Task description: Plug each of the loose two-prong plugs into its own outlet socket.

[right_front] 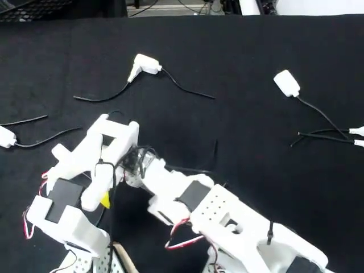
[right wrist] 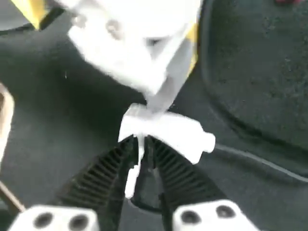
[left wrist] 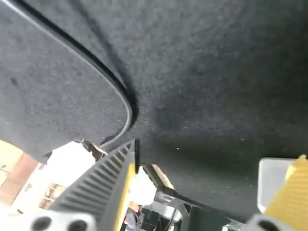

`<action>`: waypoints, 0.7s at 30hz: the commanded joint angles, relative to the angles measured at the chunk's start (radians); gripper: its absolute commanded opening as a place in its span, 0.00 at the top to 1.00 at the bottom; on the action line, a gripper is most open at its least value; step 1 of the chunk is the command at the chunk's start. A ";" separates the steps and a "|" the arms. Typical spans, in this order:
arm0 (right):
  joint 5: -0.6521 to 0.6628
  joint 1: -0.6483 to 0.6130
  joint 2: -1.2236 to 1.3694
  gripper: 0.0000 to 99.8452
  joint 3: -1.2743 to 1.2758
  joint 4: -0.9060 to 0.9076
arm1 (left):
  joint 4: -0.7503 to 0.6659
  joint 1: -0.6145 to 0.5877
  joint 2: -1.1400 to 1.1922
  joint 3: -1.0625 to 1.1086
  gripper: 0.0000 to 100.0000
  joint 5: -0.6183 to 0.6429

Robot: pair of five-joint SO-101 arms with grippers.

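My right gripper [right wrist: 139,144] is shut on a white two-prong plug [right wrist: 166,129], pinching a thin white part of it between its black ribbed fingers just above the black cloth. The plug's black cable [right wrist: 260,161] trails away across the cloth. My left gripper [left wrist: 216,154] stands open right beside it, and the same plug [left wrist: 72,159], with brass prongs, shows behind its grey ribbed finger [left wrist: 103,185]. In the high view both grippers meet at the front centre-left, right gripper [right_front: 135,163] against left gripper [right_front: 111,182]. Loose white plugs lie at the back centre [right_front: 145,64] and back right [right_front: 286,83].
Another white plug [right_front: 5,137] lies at the left edge, and white connectors [right_front: 357,135] at the right edge. Thin black cables [right_front: 187,89] run over the cloth. A wooden table edge [right_front: 126,260] lies between the arm bases.
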 commanded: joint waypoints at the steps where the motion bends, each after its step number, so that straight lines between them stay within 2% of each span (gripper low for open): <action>1: 0.038 -0.012 -0.022 0.82 -0.067 0.110 | -0.035 -0.038 -0.026 -0.022 0.55 -0.005; 7: 0.095 -0.055 -0.022 0.84 -0.145 0.244 | -0.037 -0.097 -0.026 -0.025 0.55 -0.005; 17: 0.092 -0.055 -0.015 0.84 -0.033 0.121 | -0.032 -0.088 -0.026 -0.022 0.55 -0.003; 21: 0.035 -0.055 -0.015 0.84 0.012 0.068 | -0.031 -0.088 -0.026 -0.022 0.55 -0.003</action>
